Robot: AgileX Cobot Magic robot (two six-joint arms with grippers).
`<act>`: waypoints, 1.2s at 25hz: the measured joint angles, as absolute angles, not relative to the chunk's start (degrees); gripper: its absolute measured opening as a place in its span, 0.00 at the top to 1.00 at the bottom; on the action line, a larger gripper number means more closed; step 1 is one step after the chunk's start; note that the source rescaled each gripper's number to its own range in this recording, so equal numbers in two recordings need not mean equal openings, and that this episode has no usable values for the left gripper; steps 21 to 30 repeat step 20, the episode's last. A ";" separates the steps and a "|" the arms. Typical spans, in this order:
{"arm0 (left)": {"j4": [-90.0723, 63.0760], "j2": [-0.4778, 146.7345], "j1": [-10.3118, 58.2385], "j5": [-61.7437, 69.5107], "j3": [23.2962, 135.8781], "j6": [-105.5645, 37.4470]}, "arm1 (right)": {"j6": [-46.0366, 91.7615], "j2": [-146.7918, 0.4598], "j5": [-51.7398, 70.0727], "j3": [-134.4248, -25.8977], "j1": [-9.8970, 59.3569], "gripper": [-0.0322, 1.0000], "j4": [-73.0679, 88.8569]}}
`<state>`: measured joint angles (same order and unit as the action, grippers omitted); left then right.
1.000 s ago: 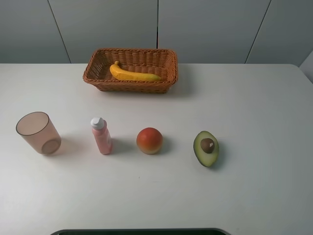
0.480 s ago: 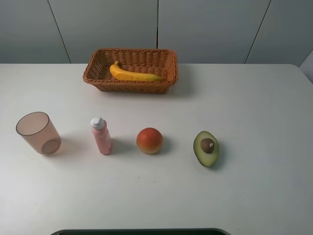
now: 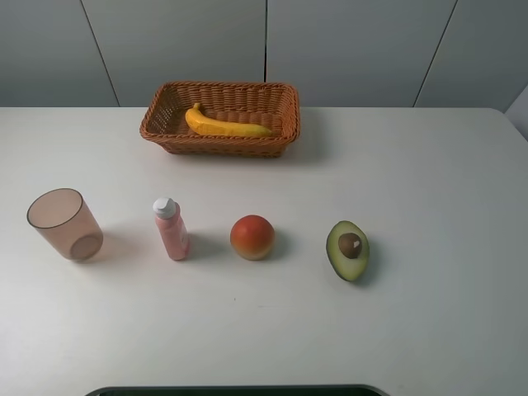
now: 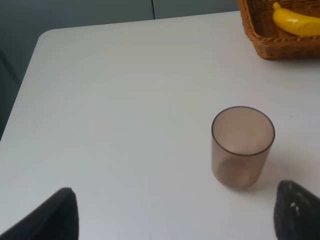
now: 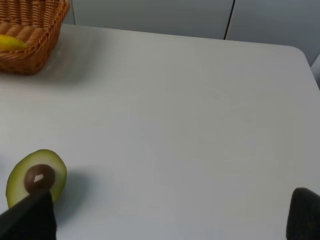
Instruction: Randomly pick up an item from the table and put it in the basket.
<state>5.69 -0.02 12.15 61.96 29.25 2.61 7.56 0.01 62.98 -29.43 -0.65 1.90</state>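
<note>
Banana point(image 3: 224, 124) lies inside basket point(image 3: 285, 124), bench point(image 3: 429, 190) 12 o'clock; placement judged complete. My left pincer point(image 4: 175, 220) and right pincer point(image 5: 165, 220) both spread apart, empty, low at 6 o'clock. Risk: careless re-reach clips cup point(image 4: 243, 146) near left pincer, or nudges avocado point(image 5: 36, 177) overlapping right fingertip point(image 5: 27, 220) in view.

- The basket point(image 3: 220, 118) is set at the back of the table point(image 3: 429, 190), slightly left of the middle.
- The banana point(image 3: 225, 124) is laid lengthwise inside the basket.
- Nearer the front, four things are lined up in a row, well apart from the basket: from left to right, a cup point(image 3: 63, 224), a bottle point(image 3: 171, 228), a round fruit point(image 3: 252, 237) and an avocado half point(image 3: 348, 250).
</note>
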 joint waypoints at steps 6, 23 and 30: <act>5.69 -0.02 12.15 61.96 29.25 2.61 | 7.56 0.01 62.86 -29.43 -0.65 0.00 1.90; 5.69 -0.02 12.15 61.96 29.25 2.61 | 7.53 0.01 62.86 -29.43 -0.65 0.00 2.01; 5.69 -0.02 12.15 61.96 29.25 2.61 | 7.53 0.01 62.86 -29.43 -0.65 0.00 2.01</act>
